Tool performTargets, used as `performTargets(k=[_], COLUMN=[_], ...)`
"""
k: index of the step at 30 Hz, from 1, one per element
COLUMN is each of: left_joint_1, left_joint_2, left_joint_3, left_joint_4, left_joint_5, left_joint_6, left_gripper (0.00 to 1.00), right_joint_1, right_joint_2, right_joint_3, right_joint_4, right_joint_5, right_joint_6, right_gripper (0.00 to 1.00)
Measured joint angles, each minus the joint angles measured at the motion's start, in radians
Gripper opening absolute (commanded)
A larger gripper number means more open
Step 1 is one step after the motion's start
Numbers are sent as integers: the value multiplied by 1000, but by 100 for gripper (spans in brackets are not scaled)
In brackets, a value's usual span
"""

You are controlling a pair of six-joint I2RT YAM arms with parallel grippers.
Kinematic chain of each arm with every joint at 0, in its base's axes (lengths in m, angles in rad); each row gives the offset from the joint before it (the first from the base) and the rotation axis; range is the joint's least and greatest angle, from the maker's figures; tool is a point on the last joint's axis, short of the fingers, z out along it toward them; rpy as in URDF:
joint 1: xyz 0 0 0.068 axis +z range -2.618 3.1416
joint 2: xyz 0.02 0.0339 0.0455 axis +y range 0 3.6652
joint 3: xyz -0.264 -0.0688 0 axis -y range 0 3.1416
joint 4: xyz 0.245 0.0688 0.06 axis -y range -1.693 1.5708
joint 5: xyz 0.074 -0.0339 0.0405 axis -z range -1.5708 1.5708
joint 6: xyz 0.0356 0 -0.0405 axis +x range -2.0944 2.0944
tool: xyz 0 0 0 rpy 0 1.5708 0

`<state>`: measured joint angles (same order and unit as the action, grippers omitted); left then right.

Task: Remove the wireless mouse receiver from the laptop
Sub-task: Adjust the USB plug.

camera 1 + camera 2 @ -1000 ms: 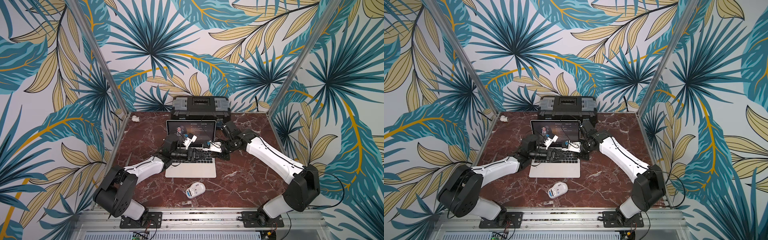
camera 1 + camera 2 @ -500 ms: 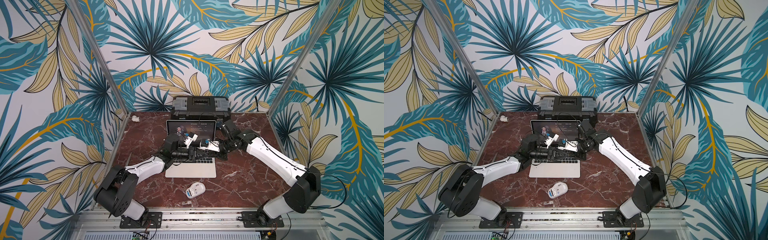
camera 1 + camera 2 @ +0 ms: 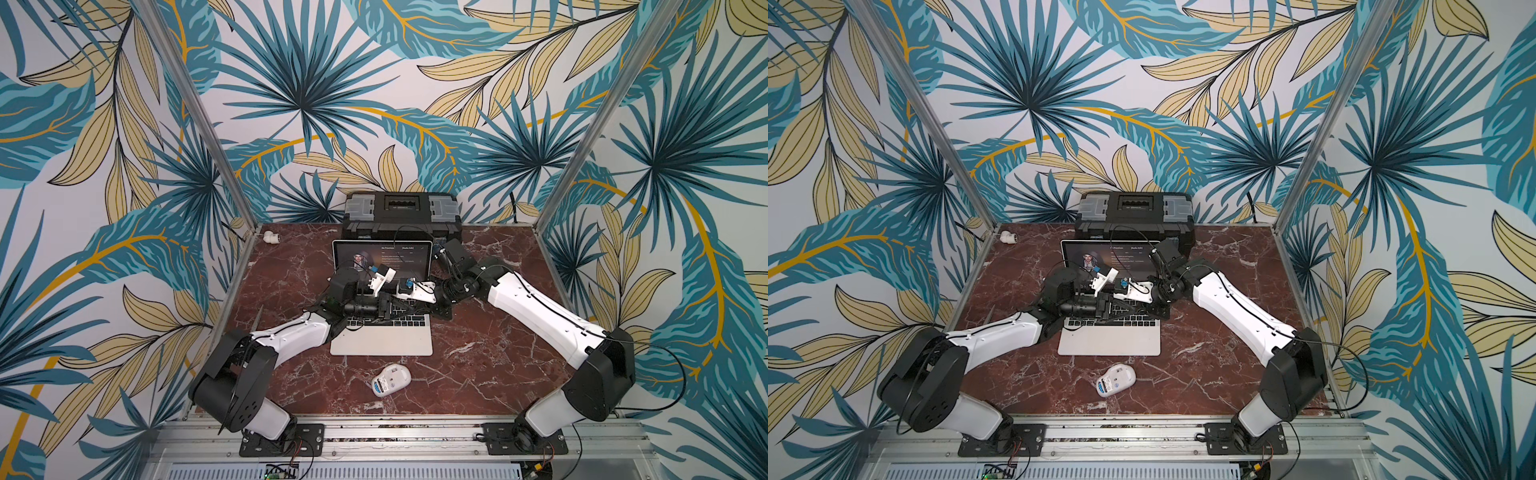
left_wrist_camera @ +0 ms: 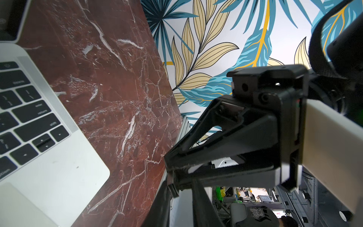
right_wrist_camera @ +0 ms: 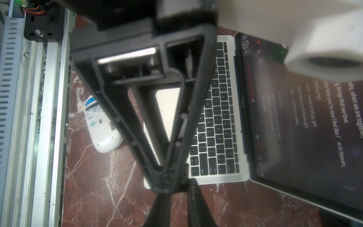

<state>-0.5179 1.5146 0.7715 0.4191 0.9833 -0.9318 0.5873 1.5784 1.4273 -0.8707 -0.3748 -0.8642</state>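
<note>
Handover, I judge: above the slim silver laptop with black keys (image 3: 382, 345), centre frame, the black-fingered right gripper (image 3: 400, 305) — fingers pressed together — meets the left gripper (image 3: 390, 307) tip to tip. I cannot tell the left's grip. Receiver too small to see. Next: a firm left pinch before release.

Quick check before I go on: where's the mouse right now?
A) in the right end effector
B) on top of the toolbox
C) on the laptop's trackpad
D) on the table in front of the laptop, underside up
D: in both top views the mouse lies label side up on the table, just in front of the laptop.
</note>
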Motion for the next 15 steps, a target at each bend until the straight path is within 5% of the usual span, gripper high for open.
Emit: performTargets(k=[10,15], left_joint_1=[0,0], left_joint_2=[0,0], left_joint_3=[0,2], left_joint_4=[-7,-5], left_joint_5=[-6,-6], left_joint_6=[1,5], left_gripper=[16,31], right_joint_1=[3,6], right_joint_2=[-9,-9], right_joint_3=[-3,-4], right_joint_4=[-3,-22], right_joint_5=[11,20], right_joint_6=[-8,-14], right_gripper=[0,0])
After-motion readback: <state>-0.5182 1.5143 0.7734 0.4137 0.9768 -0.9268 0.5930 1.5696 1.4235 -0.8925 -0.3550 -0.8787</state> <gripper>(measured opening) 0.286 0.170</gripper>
